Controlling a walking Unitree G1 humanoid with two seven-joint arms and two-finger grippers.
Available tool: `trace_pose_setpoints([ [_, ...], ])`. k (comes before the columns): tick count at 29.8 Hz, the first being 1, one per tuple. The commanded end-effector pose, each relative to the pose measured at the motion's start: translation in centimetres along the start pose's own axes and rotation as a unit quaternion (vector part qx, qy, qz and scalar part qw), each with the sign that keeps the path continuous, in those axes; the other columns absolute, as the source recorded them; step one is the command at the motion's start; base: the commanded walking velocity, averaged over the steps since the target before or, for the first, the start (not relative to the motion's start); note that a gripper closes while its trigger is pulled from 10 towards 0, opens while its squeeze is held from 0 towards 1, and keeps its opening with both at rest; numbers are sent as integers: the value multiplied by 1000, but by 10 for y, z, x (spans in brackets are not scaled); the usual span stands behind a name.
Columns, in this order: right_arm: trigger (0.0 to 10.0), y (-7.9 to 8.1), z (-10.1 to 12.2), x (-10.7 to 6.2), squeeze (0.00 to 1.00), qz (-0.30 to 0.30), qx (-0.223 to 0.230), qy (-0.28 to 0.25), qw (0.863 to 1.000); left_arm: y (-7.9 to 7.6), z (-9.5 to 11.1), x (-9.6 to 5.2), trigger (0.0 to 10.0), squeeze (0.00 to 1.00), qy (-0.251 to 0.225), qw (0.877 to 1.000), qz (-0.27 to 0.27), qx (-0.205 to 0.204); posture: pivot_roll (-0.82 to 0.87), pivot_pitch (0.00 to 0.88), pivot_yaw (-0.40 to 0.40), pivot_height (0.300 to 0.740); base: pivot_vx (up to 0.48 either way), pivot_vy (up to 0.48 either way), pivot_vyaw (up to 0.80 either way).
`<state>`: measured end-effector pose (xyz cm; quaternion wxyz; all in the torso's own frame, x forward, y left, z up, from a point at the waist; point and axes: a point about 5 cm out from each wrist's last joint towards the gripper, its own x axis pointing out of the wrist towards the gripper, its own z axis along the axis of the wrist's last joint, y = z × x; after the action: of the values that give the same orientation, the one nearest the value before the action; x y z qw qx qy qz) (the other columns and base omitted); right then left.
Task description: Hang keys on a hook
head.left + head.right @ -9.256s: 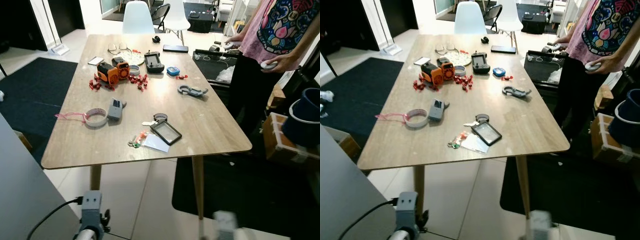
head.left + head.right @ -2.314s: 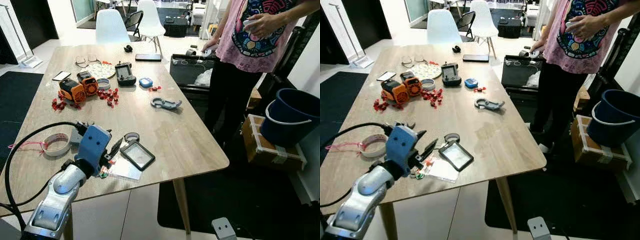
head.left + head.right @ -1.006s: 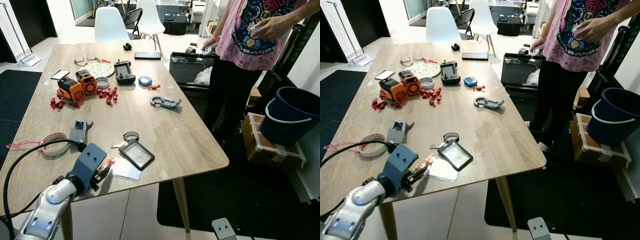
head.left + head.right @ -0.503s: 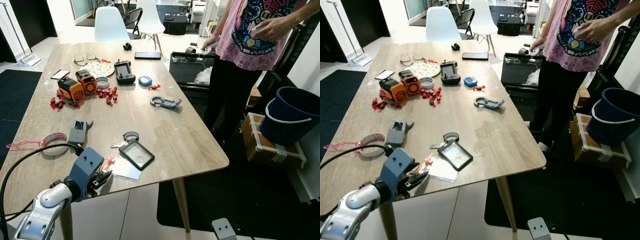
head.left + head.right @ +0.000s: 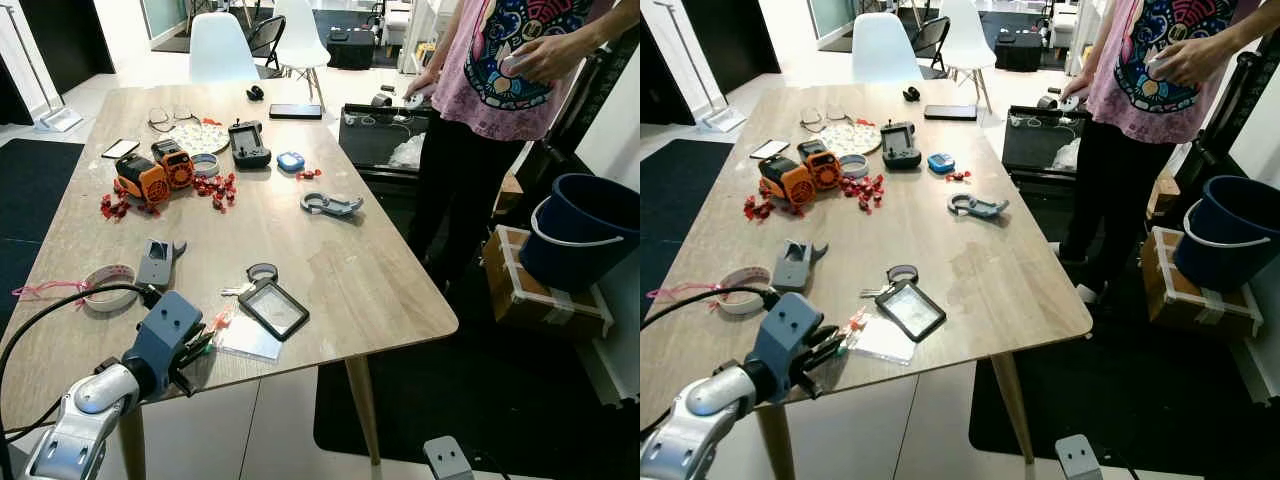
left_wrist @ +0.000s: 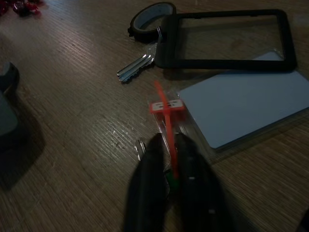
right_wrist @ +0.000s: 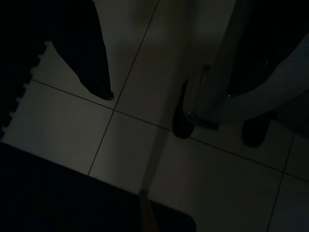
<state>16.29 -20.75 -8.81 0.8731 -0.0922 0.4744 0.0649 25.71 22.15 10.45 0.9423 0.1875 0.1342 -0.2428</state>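
- the long light wooden table (image 5: 330, 250) carries the clutter; a person in a pink patterned shirt (image 5: 505, 70) stands off its far right side, and grey hook-shaped pieces lie on the table.
- the left gripper (image 6: 169, 166) on its silver arm sits over the tabletop's near left edge, its two black fingers (image 6: 149, 193) pinched narrow on a thin orange-red strap with a small orange tag (image 6: 165, 105). i judge this to be the fob of the keys to be hung, though the key blades at the fingertips are mostly hidden.
- the step in hand is the pick-up: grasp made, lift not yet finished.
- next move calls for raising the strap clear of the table without dragging the clear plastic card sleeve (image 6: 241, 108) beside it, then moving to a hook.
- a black-framed badge holder (image 5: 273, 308) with a second pair of silver keys (image 6: 135, 67) lies just beyond.
- against half a second ago, the arm has barely moved, grip unchanged; table items have not moved.
- the right gripper's state i cannot tell; its wrist view is dark floor tiles (image 7: 145, 121).
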Motion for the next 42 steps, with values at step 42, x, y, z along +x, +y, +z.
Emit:
trace_pose_setpoints([
  [42,10000,-1,-5,-1,0,-1,-1,10,1000,37,66,-36,0,0,-246,962,-54,-104,49,44,-24,740,0,0,0],
])
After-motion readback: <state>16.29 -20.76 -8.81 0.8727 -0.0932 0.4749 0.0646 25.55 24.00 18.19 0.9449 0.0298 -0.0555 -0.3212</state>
